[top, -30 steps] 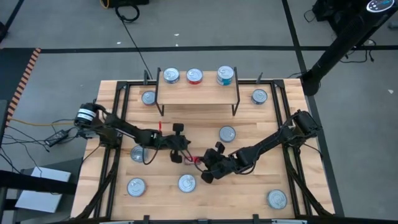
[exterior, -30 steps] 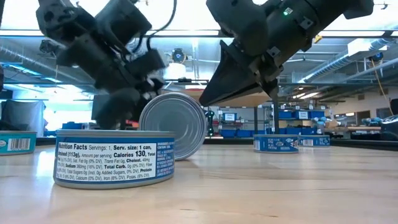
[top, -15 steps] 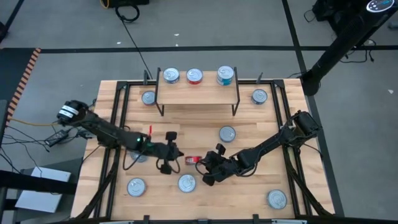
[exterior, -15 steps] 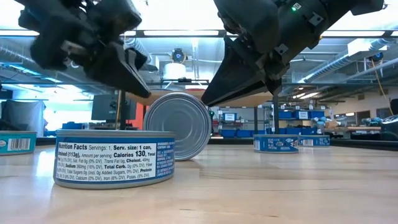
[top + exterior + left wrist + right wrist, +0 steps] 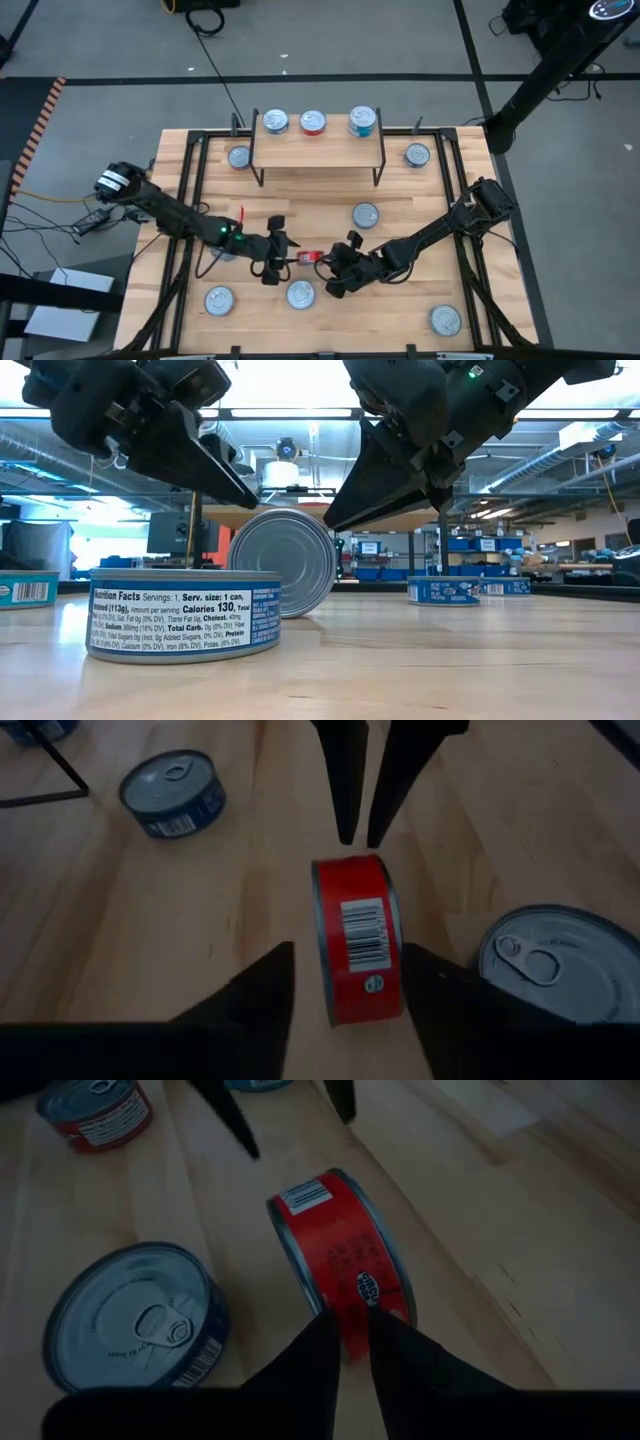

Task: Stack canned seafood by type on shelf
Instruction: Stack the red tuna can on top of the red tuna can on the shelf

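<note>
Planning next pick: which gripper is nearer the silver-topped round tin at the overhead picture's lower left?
Left. The left gripper is up-right of the silver-topped tin; the right gripper lies farther right, past the red tin.

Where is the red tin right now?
The red tin stands on its edge mid-table in the high view, between the left gripper and right gripper, just behind a blue tin lying flat.

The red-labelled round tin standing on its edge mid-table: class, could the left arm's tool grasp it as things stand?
Probably yes: the left tool points at the red-labelled round tin, fingers open but not yet around it. The right tool meets its rim opposite.
</note>
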`<state>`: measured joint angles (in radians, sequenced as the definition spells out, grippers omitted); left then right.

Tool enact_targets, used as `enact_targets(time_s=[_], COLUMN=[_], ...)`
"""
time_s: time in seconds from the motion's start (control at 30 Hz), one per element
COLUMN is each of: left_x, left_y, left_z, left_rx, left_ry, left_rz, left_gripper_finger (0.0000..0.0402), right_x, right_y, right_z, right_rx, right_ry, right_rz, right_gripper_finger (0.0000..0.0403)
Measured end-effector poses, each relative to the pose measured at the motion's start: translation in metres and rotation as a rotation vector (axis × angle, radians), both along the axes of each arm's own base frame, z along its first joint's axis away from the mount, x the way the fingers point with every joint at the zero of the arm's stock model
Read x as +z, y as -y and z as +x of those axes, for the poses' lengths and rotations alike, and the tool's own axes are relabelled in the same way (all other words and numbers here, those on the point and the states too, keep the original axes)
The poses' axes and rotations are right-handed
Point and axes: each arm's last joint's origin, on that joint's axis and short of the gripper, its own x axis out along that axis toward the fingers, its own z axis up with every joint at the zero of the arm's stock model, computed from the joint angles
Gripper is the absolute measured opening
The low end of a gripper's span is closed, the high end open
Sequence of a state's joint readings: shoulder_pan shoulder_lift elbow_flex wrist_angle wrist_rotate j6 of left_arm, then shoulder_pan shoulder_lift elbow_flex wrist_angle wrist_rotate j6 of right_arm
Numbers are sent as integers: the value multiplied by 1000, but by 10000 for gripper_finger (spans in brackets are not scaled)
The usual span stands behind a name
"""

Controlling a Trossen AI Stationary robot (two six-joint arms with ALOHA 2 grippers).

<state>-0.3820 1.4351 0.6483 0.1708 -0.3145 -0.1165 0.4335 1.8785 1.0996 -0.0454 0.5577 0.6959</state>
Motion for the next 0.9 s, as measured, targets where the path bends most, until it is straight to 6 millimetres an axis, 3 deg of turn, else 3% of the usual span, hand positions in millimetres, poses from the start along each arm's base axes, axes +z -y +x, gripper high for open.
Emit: enact_targets(time_s=[0.17,0.33,0.9], left_x=[-11,-8,-15], left_y=[3,5,3], left_z=[6,12,18], left_rx=[-1,-3,23], left_ry=[-10,-1,-22], left_rz=[2,-3,-13], left_gripper_finger=[253,285,284], right_x=[0,0,0], right_y=[0,0,0], right_z=[0,0,0], right_rx=[0,0,0], right_ry=[-1,0,1], right_rz=[0,0,0], right_gripper_finger=[67,67,66])
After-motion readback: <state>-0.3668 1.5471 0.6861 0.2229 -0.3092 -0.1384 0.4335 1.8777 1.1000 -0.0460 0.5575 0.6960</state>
